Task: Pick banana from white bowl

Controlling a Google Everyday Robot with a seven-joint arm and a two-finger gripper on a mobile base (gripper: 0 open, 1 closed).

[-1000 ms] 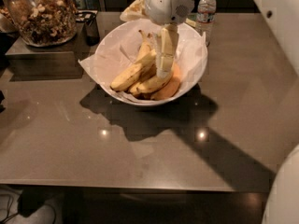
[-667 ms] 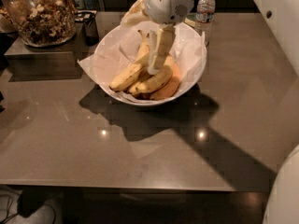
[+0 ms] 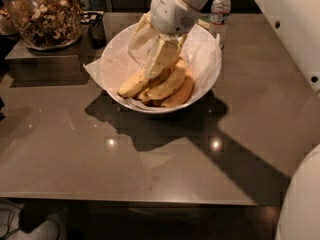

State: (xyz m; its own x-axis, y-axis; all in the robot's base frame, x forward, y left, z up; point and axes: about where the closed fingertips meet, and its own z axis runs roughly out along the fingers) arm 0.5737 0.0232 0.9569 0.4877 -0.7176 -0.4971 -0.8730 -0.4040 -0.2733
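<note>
The white bowl [image 3: 209,76], wide and lined with crinkled white paper, stands at the back middle of the dark table. Several yellow bananas [image 3: 165,86] lie in a pile in its near half. My gripper [image 3: 142,64] comes down from the white wrist [image 3: 172,6] into the bowl. It is open, and its cream fingers [image 3: 159,59] point down over the back-left end of the banana pile, just above or touching the top banana. Nothing is held.
A glass jar of nuts [image 3: 45,16] stands at the back left on a raised ledge, with a small dark holder [image 3: 97,29] next to it. A water bottle [image 3: 220,9] stands behind the bowl at the right. White robot parts [image 3: 300,204] fill the right edge.
My gripper has shifted a little to the left over the bananas. The bowl and the bananas have not moved.
</note>
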